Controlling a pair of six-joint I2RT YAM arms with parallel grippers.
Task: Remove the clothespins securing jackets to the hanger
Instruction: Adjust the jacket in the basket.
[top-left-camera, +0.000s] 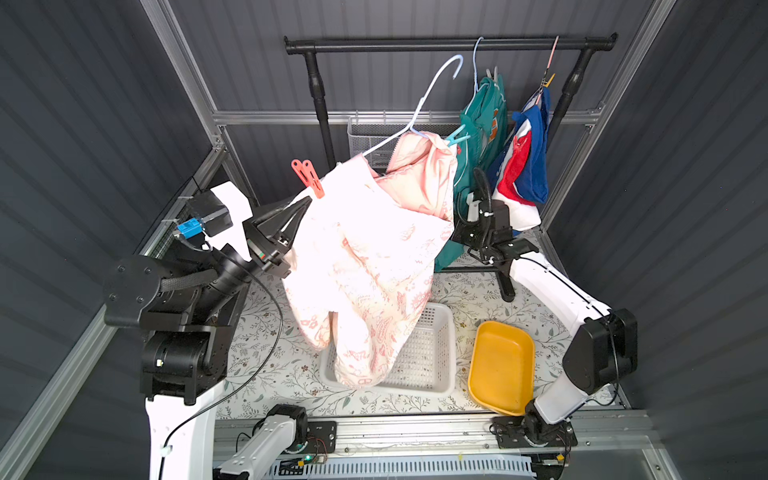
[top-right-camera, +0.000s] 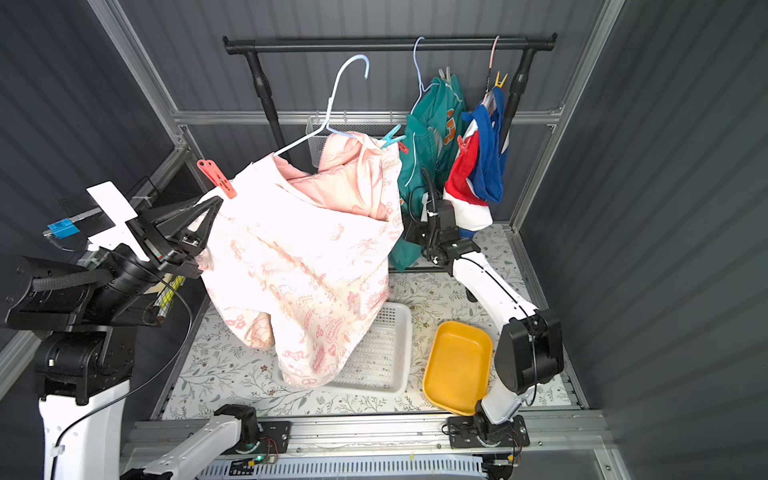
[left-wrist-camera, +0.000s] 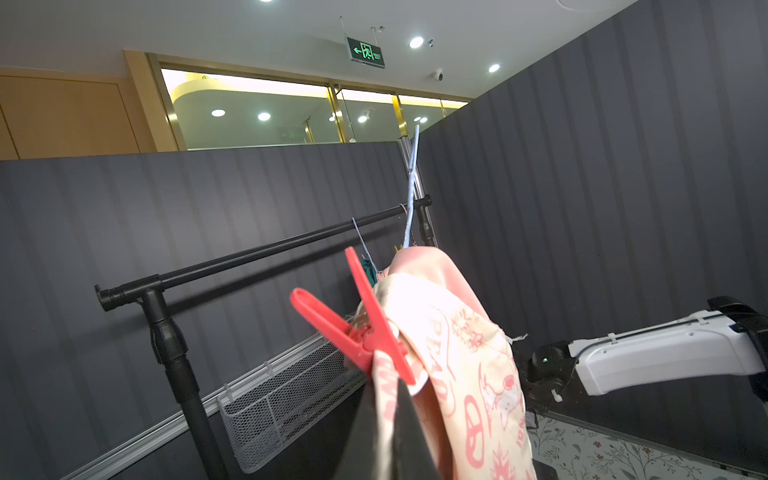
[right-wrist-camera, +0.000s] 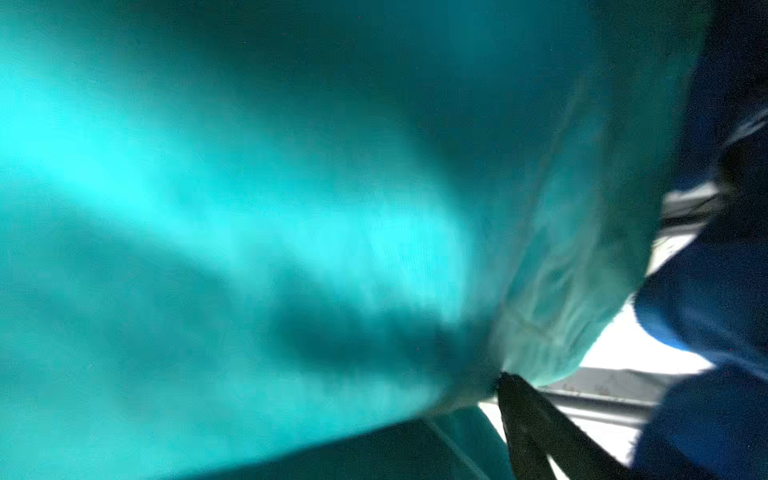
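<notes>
Red clothespin (top-left-camera: 307, 178) clamped on the near shoulder of the cream-and-pink jacket (top-left-camera: 365, 270), which hangs over the white basket (top-left-camera: 436, 365); left gripper (top-left-camera: 307, 201) clenched on the fabric just beneath it. Pale teal clothespin (top-left-camera: 457, 137) on the far shoulder. Right gripper (right-wrist-camera: 505, 382), jaws spread wide, pressed against the teal jacket (top-left-camera: 486, 120); yellow clothespin (top-left-camera: 548, 81) near the rail (top-left-camera: 415, 43)

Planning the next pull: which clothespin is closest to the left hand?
The red clothespin on the cream-and-pink jacket, beside the left hand; the pale teal clothespin and yellow clothespin sit farther back.
</notes>
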